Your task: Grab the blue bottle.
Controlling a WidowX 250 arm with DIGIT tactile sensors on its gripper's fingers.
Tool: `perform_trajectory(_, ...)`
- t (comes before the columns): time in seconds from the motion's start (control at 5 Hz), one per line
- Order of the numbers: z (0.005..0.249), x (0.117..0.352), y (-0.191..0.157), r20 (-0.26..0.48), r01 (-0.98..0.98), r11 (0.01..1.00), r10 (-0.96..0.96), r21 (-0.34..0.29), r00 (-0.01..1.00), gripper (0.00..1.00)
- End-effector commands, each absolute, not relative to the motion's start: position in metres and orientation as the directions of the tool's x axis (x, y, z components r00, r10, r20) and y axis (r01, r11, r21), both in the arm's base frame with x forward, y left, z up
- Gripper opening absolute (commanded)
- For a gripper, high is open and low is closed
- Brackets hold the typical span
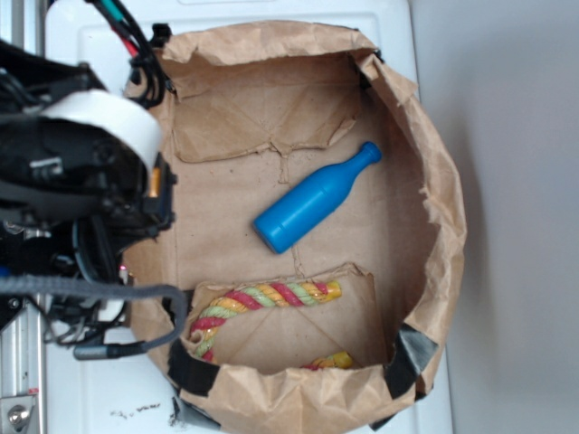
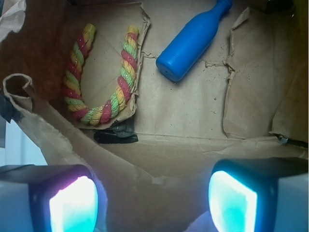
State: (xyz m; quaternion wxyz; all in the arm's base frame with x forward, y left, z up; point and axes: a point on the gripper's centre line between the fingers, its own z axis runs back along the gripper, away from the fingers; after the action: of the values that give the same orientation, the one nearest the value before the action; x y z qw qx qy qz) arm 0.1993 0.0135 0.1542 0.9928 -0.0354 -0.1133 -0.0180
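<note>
The blue bottle lies on its side on the floor of a brown paper bag, neck pointing up and right. In the wrist view the blue bottle is at the top, well ahead of my gripper. Its two glowing pads stand wide apart with only the bag's near wall between them, so it is open and holds nothing. In the exterior view the arm hangs over the bag's left rim; the fingers are hidden there.
A red, yellow and green twisted rope toy lies curled in the bag, on top of a paper flap. Torn paper flaps line the floor. Black tape holds the bag wall. The bag stands on a white surface.
</note>
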Motion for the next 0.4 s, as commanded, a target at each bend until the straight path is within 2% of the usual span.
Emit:
perform_trajectory(0.0,0.132,0.243,0.021,0.237,-0.098,0.995,0.089,0.026,0.967,1.0)
perform_trajectory(0.2,0.12,0.242,0.02,0.269,-0.145,0.987,0.12,0.074,0.956,1.0)
